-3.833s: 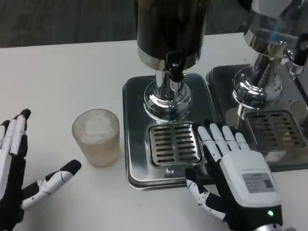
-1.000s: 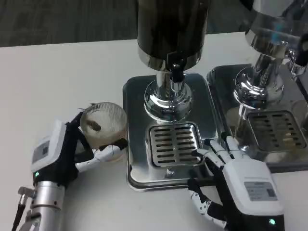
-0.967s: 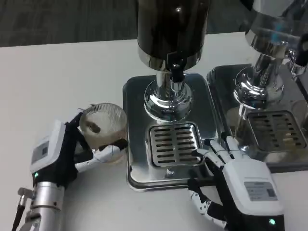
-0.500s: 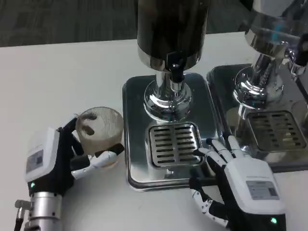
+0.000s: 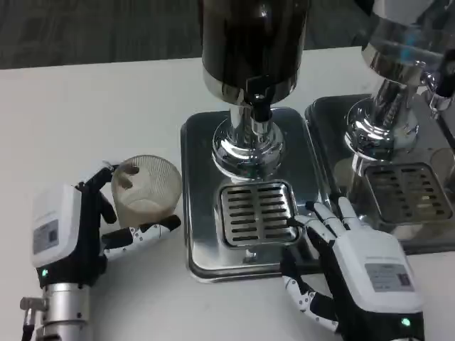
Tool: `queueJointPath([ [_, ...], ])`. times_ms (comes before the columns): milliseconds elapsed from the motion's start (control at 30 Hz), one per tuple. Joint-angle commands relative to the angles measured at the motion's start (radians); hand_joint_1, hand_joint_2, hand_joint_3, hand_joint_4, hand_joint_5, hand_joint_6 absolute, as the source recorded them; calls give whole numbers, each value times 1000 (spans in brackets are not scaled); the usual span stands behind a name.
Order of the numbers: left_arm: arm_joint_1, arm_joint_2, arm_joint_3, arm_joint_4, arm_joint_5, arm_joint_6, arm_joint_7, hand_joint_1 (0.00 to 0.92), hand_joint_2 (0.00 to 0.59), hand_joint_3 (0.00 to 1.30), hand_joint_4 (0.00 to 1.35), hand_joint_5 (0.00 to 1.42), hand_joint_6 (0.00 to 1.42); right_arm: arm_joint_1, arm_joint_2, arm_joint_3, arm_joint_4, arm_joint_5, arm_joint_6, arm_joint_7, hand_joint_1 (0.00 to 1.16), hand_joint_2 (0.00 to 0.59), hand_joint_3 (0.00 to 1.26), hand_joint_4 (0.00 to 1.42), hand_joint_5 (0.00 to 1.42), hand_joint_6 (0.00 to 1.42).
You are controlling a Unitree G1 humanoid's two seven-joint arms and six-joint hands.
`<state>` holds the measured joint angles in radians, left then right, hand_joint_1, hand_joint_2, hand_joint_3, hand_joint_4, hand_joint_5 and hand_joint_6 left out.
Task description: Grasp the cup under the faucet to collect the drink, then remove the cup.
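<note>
A frosted clear cup stands on the white table just left of the steel drip tray, tilted with its mouth toward the camera. My left hand grips it, with fingers behind its left side and the thumb under its front. The black faucet of the dark dispenser hangs over the slotted grate, which has nothing on it. My right hand lies on the tray's right front edge, its fingers spread and holding nothing.
A second chrome dispenser with its own tray and grate stands at the right, close to my right hand. Bare white table stretches left of and behind the cup.
My left hand came in from the far left and closed around the cup. In the last second it has drawn slightly left and toward me with the cup tilting. The right hand barely moved.
</note>
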<state>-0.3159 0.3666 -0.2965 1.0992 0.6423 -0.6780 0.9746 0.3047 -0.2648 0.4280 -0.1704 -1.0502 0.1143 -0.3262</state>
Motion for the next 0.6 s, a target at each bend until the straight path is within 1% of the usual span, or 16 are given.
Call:
queueJointPath([
  [33,0,0,-3,-32,9,-12,45,803,0,600,817,1009,1256,-4,-2,-4,1,12,-6,-1,500,453,304,129,15,198],
  [333,4,5,8,-92,6,-32,69,803,6,595,827,998,1251,-7,-4,-2,4,16,-6,-2,500,453,304,129,15,198],
  [600,3,3,9,-131,5,-44,60,797,8,593,815,994,1237,-9,-2,-3,4,17,-4,-5,500,453,304,129,15,198],
])
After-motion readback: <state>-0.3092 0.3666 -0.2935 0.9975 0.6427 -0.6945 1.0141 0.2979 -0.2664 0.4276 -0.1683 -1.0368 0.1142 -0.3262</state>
